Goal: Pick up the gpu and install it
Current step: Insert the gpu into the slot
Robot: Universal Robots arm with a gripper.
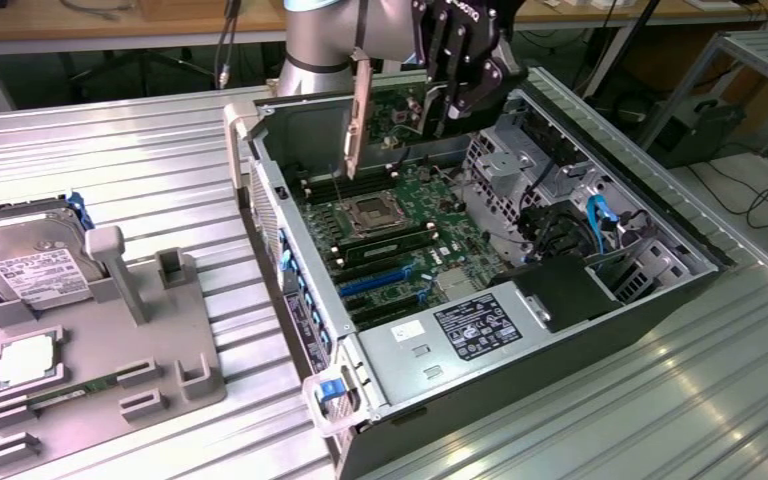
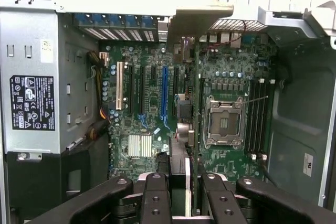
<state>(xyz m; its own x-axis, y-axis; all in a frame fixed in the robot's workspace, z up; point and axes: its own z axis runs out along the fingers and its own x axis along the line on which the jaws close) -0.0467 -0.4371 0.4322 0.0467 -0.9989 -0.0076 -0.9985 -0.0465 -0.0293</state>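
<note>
My gripper [image 1: 454,105] hangs over the open computer case [image 1: 261,190], shut on the gpu [image 1: 394,115]. The card stands on edge, its tan end bracket [image 1: 356,130] pointing down toward the case's rear wall. In the wrist view the gpu [image 2: 185,127] appears edge-on between my two black fingers [image 2: 156,198], its bracket [image 2: 202,17] at the far end. It hovers above the green motherboard [image 1: 404,235], between the CPU socket [image 2: 224,123] and the blue expansion slot [image 2: 164,95]. The card is clear of the board and touches no slot.
A silver power supply [image 1: 478,325] fills the case's near end, with drive cages and blue cables [image 1: 598,225] on the exterior view's right. On that view's left a grey fixture [image 1: 104,350] holds a hard drive [image 1: 31,265], a processor [image 1: 27,362] and a memory stick [image 1: 57,400].
</note>
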